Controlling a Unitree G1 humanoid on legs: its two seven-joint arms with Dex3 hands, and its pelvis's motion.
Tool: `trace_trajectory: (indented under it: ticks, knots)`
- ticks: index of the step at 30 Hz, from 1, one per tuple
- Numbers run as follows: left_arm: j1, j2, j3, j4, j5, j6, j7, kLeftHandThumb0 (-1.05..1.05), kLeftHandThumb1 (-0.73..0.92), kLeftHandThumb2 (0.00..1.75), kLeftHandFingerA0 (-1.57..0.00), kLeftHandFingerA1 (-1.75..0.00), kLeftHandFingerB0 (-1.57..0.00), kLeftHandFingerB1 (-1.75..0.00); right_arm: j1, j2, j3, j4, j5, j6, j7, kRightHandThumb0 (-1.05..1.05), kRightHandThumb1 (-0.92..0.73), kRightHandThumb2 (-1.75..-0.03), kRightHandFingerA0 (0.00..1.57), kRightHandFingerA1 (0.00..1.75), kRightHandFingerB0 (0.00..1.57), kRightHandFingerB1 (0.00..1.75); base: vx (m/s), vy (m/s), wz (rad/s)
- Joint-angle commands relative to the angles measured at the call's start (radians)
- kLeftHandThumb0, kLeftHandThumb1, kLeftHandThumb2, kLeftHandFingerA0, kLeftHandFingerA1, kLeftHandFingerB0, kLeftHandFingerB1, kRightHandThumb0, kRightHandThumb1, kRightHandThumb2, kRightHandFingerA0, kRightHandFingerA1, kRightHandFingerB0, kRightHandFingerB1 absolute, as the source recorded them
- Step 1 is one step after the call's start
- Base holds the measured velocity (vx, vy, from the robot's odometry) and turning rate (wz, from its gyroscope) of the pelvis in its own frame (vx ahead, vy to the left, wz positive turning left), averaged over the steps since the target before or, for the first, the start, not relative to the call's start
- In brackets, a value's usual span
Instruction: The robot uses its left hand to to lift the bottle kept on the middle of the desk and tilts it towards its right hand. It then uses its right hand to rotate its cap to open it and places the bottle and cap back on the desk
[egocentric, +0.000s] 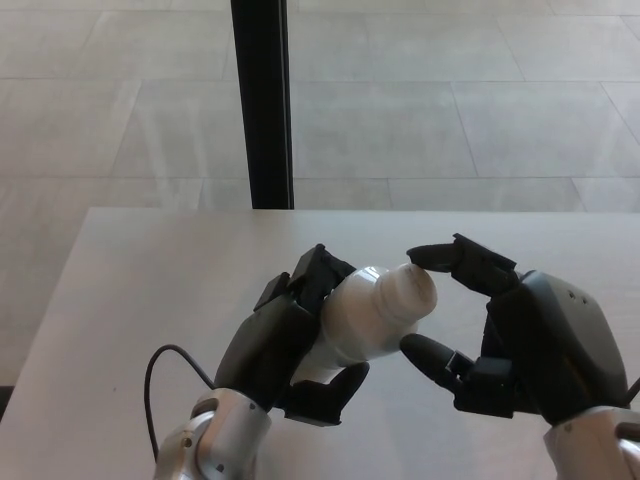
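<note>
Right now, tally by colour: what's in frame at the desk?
White: 1, the bottle with its cap.
Black: 4, left hand, right hand, cable, post.
Pale grey: 1, desk.
Total: 6.

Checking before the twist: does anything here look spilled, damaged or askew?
Nothing stands out. The bottle is tilted on purpose in the left hand, cap on, no spill on the desk. The right hand is open around the cap.

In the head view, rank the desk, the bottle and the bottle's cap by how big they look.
1. desk
2. bottle, partly hidden by the left hand
3. cap
</note>
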Motion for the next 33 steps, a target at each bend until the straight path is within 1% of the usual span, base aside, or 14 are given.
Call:
trace_trajectory:
  ticks: [1, 3, 4, 17, 18, 19, 20, 21, 22, 27, 28, 29, 32, 33]
  knots:
    - [-0.005, 0.011, 0.005, -0.003, 0.0, 0.004, 0.0, 0.08, 0.5, 1.33, -0.9, -1.75, -0.79, -1.65, -0.016, -0.01, -0.002, 0.015, 0.012, 0.018, -0.035, -0.66, -0.69, -0.6, 1.0, 1.49, 0.45, 0.52, 0.0, 0.0, 0.0]
    - [-0.006, 0.01, 0.004, -0.007, 0.003, 0.012, 0.0, 0.08, 0.5, 1.34, -0.9, -1.75, -0.79, -1.66, -0.018, -0.011, -0.003, 0.015, 0.013, 0.017, -0.04, -0.62, -0.68, -0.6, 1.01, 1.5, 0.46, 0.52, 0.0, 0.0, 0.0]
    - [-0.006, 0.01, 0.005, -0.004, -0.003, 0.002, -0.001, 0.09, 0.5, 1.35, -0.91, -1.75, -0.79, -1.66, -0.021, -0.012, -0.005, 0.016, 0.014, 0.018, -0.041, -0.65, -0.54, -0.88, 1.07, 1.35, 0.41, 0.6, 0.0, 0.0, 0.0]
    - [-0.018, 0.006, 0.005, 0.012, -0.008, -0.004, -0.002, 0.07, 0.52, 1.33, -0.91, -1.75, -0.8, -1.66, -0.026, -0.014, 0.002, 0.023, 0.033, 0.024, -0.052, -0.57, -0.56, -0.87, 1.07, 1.35, 0.44, 0.6, 0.0, 0.0, 0.0]
    - [-0.016, 0.005, 0.004, 0.002, -0.004, 0.008, -0.004, 0.08, 0.51, 1.32, -0.9, -1.75, -0.8, -1.64, -0.025, -0.014, 0.006, 0.021, 0.037, 0.023, -0.049, -0.5, -0.7, -0.65, 0.97, 1.51, 0.47, 0.53, 0.0, 0.0, 0.0]
    - [-0.014, 0.004, 0.002, -0.004, -0.002, 0.014, -0.005, 0.09, 0.52, 1.3, -0.89, -1.75, -0.81, -1.62, -0.022, -0.015, 0.012, 0.018, 0.034, 0.024, -0.047, -0.5, -0.7, -0.65, 0.98, 1.52, 0.47, 0.53, 0.0, 0.0, 0.0]
    - [-0.012, 0.004, 0.001, -0.007, 0.0, 0.019, -0.006, 0.09, 0.53, 1.29, -0.87, -1.75, -0.8, -1.61, -0.021, -0.015, 0.015, 0.017, 0.031, 0.026, -0.047, -0.57, -0.57, -0.88, 1.07, 1.35, 0.43, 0.6, 0.0, 0.0, 0.0]
    - [-0.012, 0.005, 0.0, -0.007, 0.002, 0.022, -0.006, 0.03, 0.54, 1.33, -0.92, -1.75, -0.83, -1.53, -0.021, -0.016, 0.018, 0.017, 0.029, 0.026, -0.047, -0.51, -0.7, -0.67, 0.99, 1.54, 0.48, 0.53, 0.0, 0.0, 0.0]
    - [-0.013, 0.005, -0.001, -0.001, 0.003, 0.018, -0.005, 0.07, 0.54, 1.3, -0.87, -1.75, -0.79, -1.63, -0.021, -0.017, 0.021, 0.018, 0.03, 0.025, -0.049, -0.5, -0.71, -0.66, 0.98, 1.56, 0.48, 0.53, 0.0, 0.0, 0.0]
    - [-0.015, 0.0, 0.001, 0.005, -0.004, 0.017, -0.003, 0.07, 0.52, 1.31, -0.88, -1.75, -0.78, -1.63, -0.024, -0.022, 0.027, 0.017, 0.037, 0.023, -0.052, -0.49, -0.71, -0.66, 0.97, 1.56, 0.48, 0.53, 0.0, 0.0, 0.0]
    - [-0.015, -0.002, 0.003, 0.002, -0.008, 0.024, -0.008, 0.02, 0.54, 1.33, -0.91, -1.75, -0.81, -1.52, -0.024, -0.024, 0.027, 0.018, 0.038, 0.022, -0.051, -0.49, -0.71, -0.66, 0.97, 1.55, 0.47, 0.54, 0.0, 0.0, 0.0]
    - [-0.015, -0.003, 0.003, -0.002, -0.006, 0.03, -0.009, 0.06, 0.54, 1.3, -0.88, -1.75, -0.78, -1.62, -0.023, -0.025, 0.028, 0.018, 0.038, 0.025, -0.049, -0.49, -0.71, -0.66, 0.96, 1.56, 0.47, 0.54, 0.0, 0.0, 0.0]
    - [-0.015, 0.006, -0.004, 0.006, 0.01, 0.005, 0.007, 0.08, 0.51, 1.33, -0.91, -1.75, -0.81, -1.64, -0.015, -0.032, 0.029, 0.019, 0.035, 0.024, -0.053, -0.44, -0.74, -0.62, 0.98, 1.54, 0.48, 0.53, 0.0, 0.0, 0.0]
    - [-0.013, 0.006, -0.004, 0.004, 0.009, 0.007, 0.004, 0.08, 0.51, 1.33, -0.9, -1.75, -0.81, -1.64, -0.013, -0.034, 0.029, 0.019, 0.035, 0.024, -0.054, -0.41, -0.73, -0.7, 0.92, 1.58, 0.49, 0.56, 0.0, 0.0, 0.0]
